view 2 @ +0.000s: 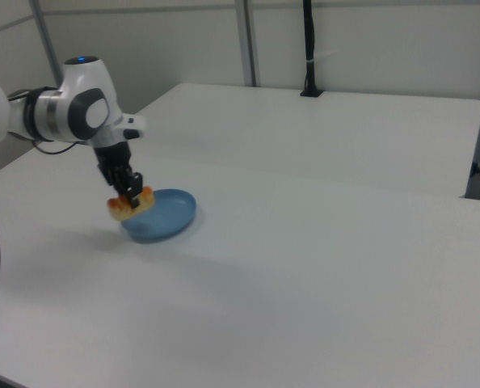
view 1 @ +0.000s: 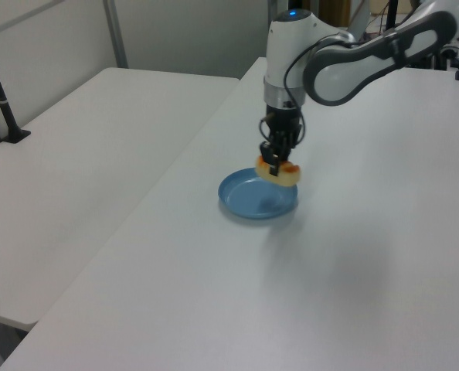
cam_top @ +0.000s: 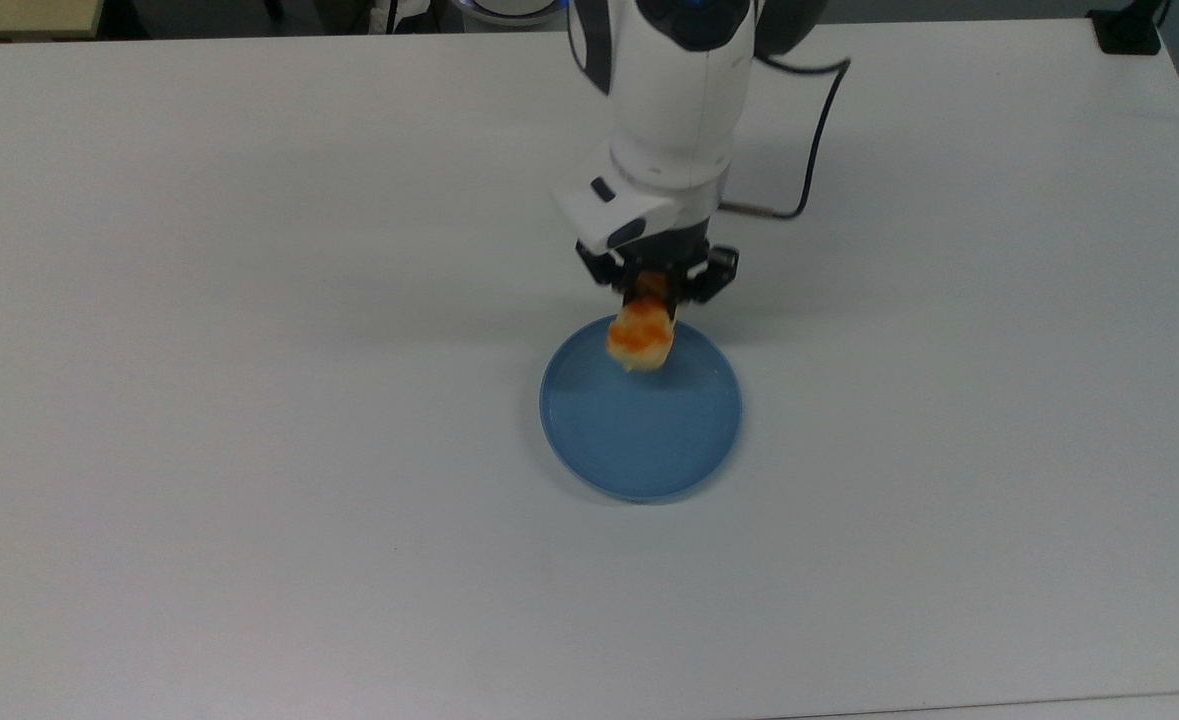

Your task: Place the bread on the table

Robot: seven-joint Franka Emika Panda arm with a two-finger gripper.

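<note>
Now the carrying step looks to be in hand: the gripper (cam_top: 655, 292) is clamped on the bread (cam_top: 639, 338), which hangs from its fingertips in the air, clear of the blue plate (cam_top: 649, 450). In the top view the bun sits just below the fingers, over the plate's far rim; in the left view it (view 1: 280, 173) dangles directly under the gripper (view 1: 277, 158), above the plate's edge (view 1: 241, 207). The right view shows the bread (view 2: 131, 204) tilted, held near its middle. Next, I judge, the arm needs to travel sideways past the rim, lower the bun onto bare table (cam_top: 249, 400), then let go gently.
</note>
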